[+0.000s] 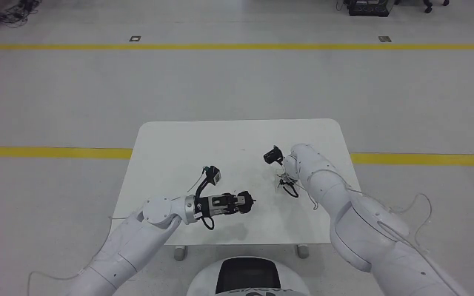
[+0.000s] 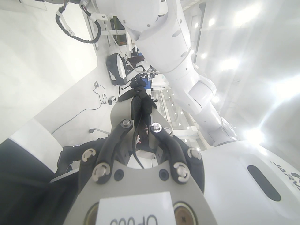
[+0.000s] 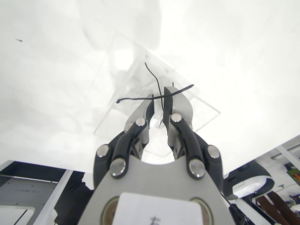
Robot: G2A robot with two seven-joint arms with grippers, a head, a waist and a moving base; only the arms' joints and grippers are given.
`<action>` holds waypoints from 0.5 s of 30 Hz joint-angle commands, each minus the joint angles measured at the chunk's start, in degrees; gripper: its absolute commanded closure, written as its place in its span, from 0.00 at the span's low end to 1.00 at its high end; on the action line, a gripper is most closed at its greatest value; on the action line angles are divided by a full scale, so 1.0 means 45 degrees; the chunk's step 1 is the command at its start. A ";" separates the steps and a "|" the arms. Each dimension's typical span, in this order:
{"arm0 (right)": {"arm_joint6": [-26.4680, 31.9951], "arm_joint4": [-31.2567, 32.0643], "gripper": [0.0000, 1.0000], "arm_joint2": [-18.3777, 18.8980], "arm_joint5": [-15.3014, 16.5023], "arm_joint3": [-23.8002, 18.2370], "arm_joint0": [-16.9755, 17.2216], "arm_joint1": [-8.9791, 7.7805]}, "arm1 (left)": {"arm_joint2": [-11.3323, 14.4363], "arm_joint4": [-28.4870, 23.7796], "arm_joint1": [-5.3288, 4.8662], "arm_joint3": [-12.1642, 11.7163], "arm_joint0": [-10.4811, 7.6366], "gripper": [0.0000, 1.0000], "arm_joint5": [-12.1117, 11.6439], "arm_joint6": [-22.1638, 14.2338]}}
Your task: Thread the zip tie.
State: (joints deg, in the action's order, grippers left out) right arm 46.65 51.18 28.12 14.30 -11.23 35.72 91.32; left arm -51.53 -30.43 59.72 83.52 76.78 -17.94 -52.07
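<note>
My left gripper (image 2: 140,108) (image 1: 250,200) hangs over the table's middle, shut on a thin black zip tie (image 2: 136,139) whose strap runs back between the fingers. My right gripper (image 3: 159,100) (image 1: 284,183) is at a clear plastic plate (image 3: 204,108) on the table's right part. Its fingers stand a little apart. Two black zip ties lie crossed there. One zip tie (image 3: 133,99) runs across in front of both fingertips. The other zip tie (image 3: 153,76) curves down into the gap between the fingers. I cannot tell whether either pad touches it.
The white table (image 1: 185,148) is bare on its left and far parts. The two grippers are about a hand's width apart. Beyond the table lies open floor with yellow lines (image 1: 67,152).
</note>
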 commanded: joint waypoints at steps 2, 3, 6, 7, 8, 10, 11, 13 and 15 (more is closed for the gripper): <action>-0.0116 0.0036 0.90 0.0029 -0.0025 0.0001 0.0000 0.0008 | 0.0000 0.0000 0.0000 0.0000 0.0000 1.00 0.0000 0.0000; -0.0165 0.0067 0.89 0.0030 -0.0018 0.0006 -0.0001 0.0008 | 0.0000 0.0000 0.0000 0.0000 0.0000 1.00 0.0000 0.0000; -0.0253 0.0144 0.90 0.0039 0.0018 0.0004 0.0005 0.0016 | 0.0000 0.0000 0.0000 0.0000 0.0000 1.00 0.0000 0.0000; -0.0281 0.0163 0.90 0.0043 0.0025 0.0005 0.0007 0.0018 | 0.0000 0.0000 0.0000 0.0000 0.0000 1.00 0.0000 0.0000; -0.0322 0.0182 0.91 0.0048 0.0041 0.0003 0.0010 0.0020 | 0.0000 0.0000 0.0000 0.0000 0.0000 1.00 0.0000 0.0000; -0.0387 0.0223 0.91 0.0058 0.0062 0.0004 0.0029 0.0027 | 0.0000 0.0000 0.0000 0.0000 0.0000 1.00 0.0000 0.0000; -0.0398 0.0241 0.90 0.0062 0.0065 0.0004 0.0034 0.0032 | 0.0000 0.0000 0.0000 0.0000 0.0000 1.00 0.0000 0.0000; -0.0420 0.0283 0.90 0.0069 0.0078 0.0006 0.0052 0.0043 | 0.0000 0.0000 0.0000 0.0000 0.0000 1.00 0.0000 0.0000; -0.0400 0.0309 0.90 0.0078 0.0110 0.0024 0.0064 0.0052 | 0.0000 0.0000 0.0000 0.0000 0.0000 1.00 0.0000 0.0000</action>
State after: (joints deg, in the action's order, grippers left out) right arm 44.77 52.53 28.46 14.71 -11.17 35.98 91.54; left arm -51.53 -30.43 59.72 83.52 76.78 -17.94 -52.07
